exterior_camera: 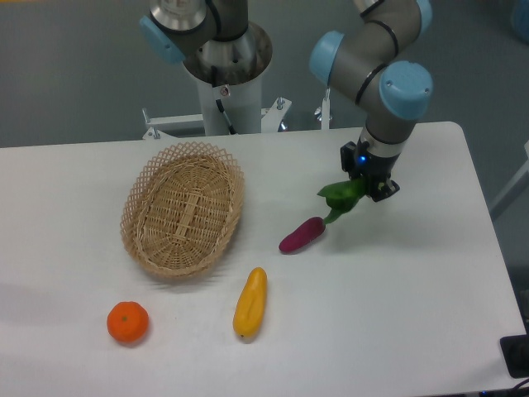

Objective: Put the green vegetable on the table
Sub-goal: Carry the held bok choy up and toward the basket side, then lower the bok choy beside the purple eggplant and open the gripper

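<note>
The green vegetable (340,198) is a small dark green toy bok choy with a paler stalk end pointing down-left. My gripper (365,188) is shut on its right end and holds it just above the white table (397,289), right of centre. The vegetable hangs tilted, its lower tip close to the purple vegetable (302,235). I cannot tell whether the tip touches the tabletop.
An oval wicker basket (183,219) stands left of centre, with nothing in it. A yellow-orange elongated vegetable (250,303) lies in front of it. An orange (128,322) sits at the front left. The arm's base (227,74) stands behind the table.
</note>
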You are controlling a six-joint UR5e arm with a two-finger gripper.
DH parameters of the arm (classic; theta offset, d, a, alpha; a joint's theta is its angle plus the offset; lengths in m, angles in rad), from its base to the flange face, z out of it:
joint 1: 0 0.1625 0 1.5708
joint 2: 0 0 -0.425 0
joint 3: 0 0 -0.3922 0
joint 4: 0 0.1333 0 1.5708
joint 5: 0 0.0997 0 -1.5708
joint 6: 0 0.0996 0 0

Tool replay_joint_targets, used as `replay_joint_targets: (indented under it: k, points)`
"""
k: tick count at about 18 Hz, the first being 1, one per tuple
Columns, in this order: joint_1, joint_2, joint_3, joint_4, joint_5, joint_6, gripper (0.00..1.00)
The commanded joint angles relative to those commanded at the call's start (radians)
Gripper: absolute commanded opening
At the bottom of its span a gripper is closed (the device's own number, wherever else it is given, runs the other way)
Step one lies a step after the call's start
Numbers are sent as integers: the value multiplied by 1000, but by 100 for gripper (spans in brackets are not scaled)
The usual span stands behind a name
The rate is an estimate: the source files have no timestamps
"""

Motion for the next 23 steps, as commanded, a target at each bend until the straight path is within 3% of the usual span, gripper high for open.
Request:
replay_joint_targets:
  k: [5, 12, 15, 18, 21, 23]
  points:
    - [-2, 54, -97, 2, 46, 0, 22]
    - [-6, 83, -160, 14, 57, 0, 25]
    - [-9, 89, -177, 15, 57, -5, 55]
    - [-12, 82, -169, 18, 55, -11, 67]
    - [-12, 75, -166, 41, 54, -18, 88]
    - [-14, 66, -160, 57, 54, -20, 93]
